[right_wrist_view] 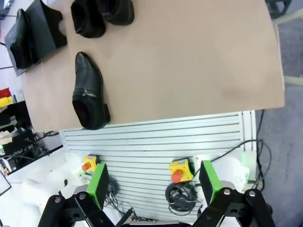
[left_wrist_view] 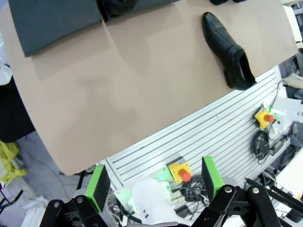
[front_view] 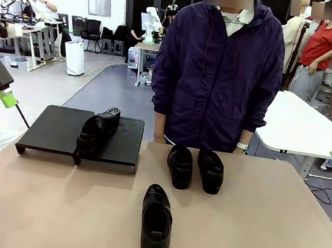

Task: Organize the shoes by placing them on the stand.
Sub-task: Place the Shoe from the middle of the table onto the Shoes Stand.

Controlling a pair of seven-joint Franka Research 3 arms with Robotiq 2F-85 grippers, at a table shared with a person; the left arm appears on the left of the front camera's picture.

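Front view, stand: the low black stand (front_view: 55, 131) sits on the far-left part of the tan worktop (front_view: 261, 234), and its left end reaches the worktop's left edge.
Shoe on the stand: one black shoe on the stand (front_view: 98, 128) lies lengthwise about the stand's middle, with its near end at the stand's front edge. Bare stand surface shows on either side of it.
Pair: two shoes stand side by side on the worktop just right of the stand, the left shoe of the pair (front_view: 180, 166) and the right shoe of the pair (front_view: 210, 171). They are close together; whether they touch I cannot tell.
Lone shoe: the lone shoe (front_view: 156, 223) is nearer the robot's side and well apart from the stand. It lies on the bare worktop in front of the pair, with its opening towards the robot.
Person: a person in a dark purple hooded jacket (front_view: 218, 76) stands at the far edge, right of the stand and directly behind the pair.
Left end effector: the left end effector (left_wrist_view: 154, 182) is released, its green pads wide apart with nothing between them. It hangs high, left of the stand.
Right end effector: the right end effector (right_wrist_view: 153, 182) is released and empty. It is raised off the worktop's right side, well apart from the stand.
Below the wrists: a slotted metal base (left_wrist_view: 213, 137) carries yellow boxes with red buttons (left_wrist_view: 180, 171) and cables.
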